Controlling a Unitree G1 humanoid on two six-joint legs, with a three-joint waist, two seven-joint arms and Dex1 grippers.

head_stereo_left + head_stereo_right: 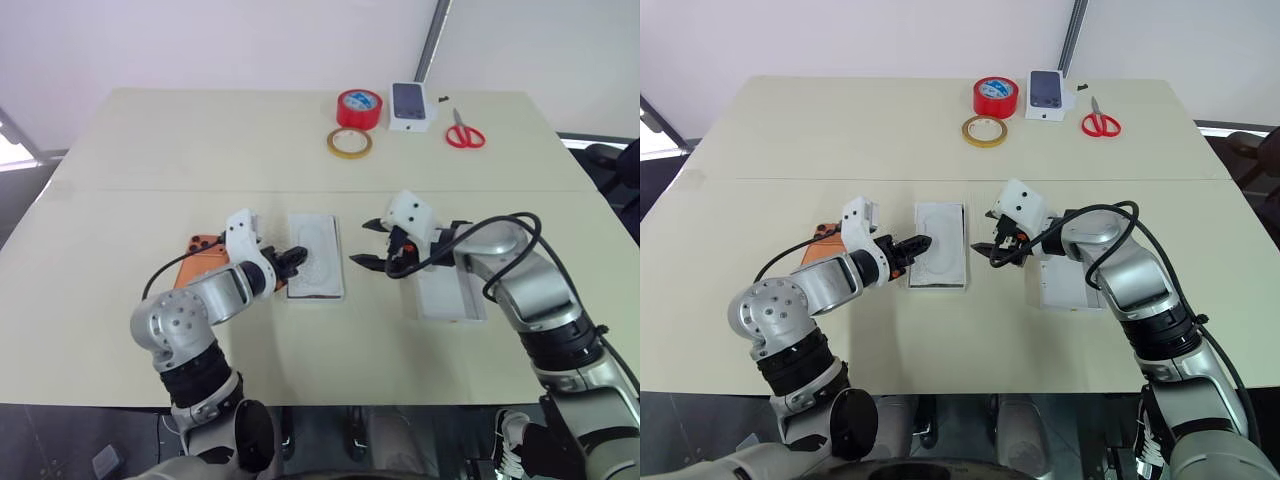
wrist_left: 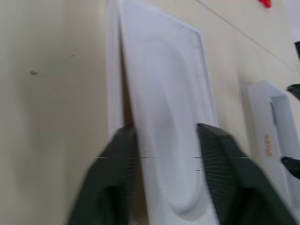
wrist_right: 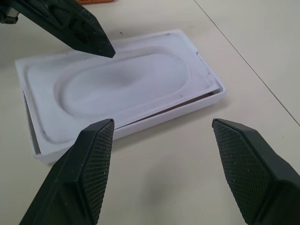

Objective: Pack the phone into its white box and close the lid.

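Observation:
The white box (image 3: 140, 125) lies at the table's middle, and a flat white insert (image 1: 318, 255) with an oval embossing rests in it, slightly askew. My left gripper (image 1: 297, 260) is at the box's left edge, open, its fingers (image 2: 213, 150) spread over the insert. The orange phone (image 1: 205, 258) lies flat to the left of the box, partly hidden behind my left arm. My right gripper (image 1: 362, 245) hovers just right of the box, open and empty, fingers (image 3: 93, 159) wide apart. A second white walled piece (image 1: 452, 300), seemingly the lid, lies under my right forearm.
Along the table's far edge sit a red tape roll (image 1: 359, 108), a yellow tape ring (image 1: 349, 143), a small white box with a dark phone picture (image 1: 410, 105) and red scissors (image 1: 465, 132). The beige table (image 1: 120, 160) is bare on the left.

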